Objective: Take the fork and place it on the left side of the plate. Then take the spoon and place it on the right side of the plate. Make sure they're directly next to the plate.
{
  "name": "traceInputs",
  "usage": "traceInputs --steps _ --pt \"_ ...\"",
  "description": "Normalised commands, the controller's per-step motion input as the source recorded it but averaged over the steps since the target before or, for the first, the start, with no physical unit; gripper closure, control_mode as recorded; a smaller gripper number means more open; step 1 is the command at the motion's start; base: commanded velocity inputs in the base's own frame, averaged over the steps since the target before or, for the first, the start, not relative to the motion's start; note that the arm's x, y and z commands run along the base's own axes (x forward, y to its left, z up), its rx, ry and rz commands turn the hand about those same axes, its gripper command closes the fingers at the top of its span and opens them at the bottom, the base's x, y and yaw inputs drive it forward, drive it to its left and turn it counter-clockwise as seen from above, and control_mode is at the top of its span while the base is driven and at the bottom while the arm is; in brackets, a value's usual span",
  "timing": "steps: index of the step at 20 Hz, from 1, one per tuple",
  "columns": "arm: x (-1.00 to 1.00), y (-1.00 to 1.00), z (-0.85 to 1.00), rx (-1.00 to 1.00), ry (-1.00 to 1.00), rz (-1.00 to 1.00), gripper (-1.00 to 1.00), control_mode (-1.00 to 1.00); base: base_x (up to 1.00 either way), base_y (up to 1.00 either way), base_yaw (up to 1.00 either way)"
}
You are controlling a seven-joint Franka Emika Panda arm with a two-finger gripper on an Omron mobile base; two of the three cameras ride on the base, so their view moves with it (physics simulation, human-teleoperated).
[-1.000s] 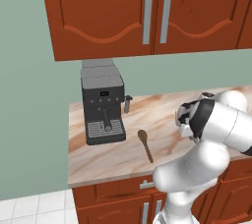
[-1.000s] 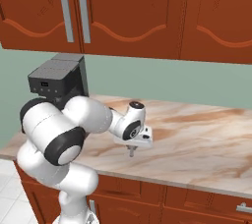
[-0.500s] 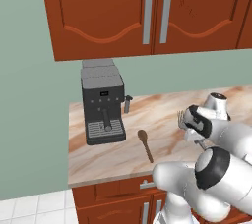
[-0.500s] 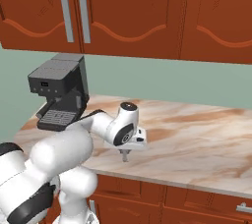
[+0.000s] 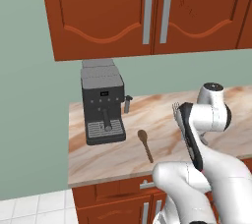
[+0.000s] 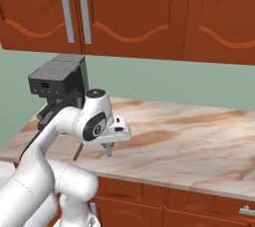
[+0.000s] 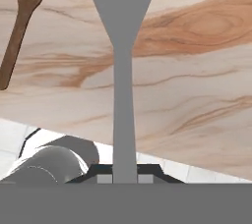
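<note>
One fork [image 7: 123, 85] — clenched in the pincer [image 7: 124, 178]; one spoon [image 5: 144, 144] on the counter [image 6: 199, 141] — one coffee machine [image 5: 102, 102].

White arm, dark joints

Built of glossy white rounded shells, fat at the lower links and slimmer toward the wrist. Banded black at the joints, with a round dark cap on the wrist housing. Ended in a small grey-and-white claw [image 6: 109, 150] with short dark tips.

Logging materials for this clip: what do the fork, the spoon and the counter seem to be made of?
Fork: flat, even grey, likely matte metal. Spoon: dark brown with streaks, looks like wood. Counter: beige with brown veins, probably polished marble or a laminate imitating it.
</note>
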Motion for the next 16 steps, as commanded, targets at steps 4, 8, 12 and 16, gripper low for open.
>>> traceInputs --steps 4,8,12,16 --pt "-0.66 0.42 0.91 -0.03 0.07 0.03 1.00 -1.00 0.00 0.00 0.00" --pt "-0.68 0.35 0.95 0.00 0.07 0.02 1.00 -1.00 0.00 0.00 0.00" --pt "-0.67 0.16 0.96 0.00 0.12 0.00 1.00 -1.00 0.00 0.00 0.00" --pt "-0.46 0.12 0.25 -0.01 0.03 0.00 1.00 -1.00 0.00 0.00 0.00"
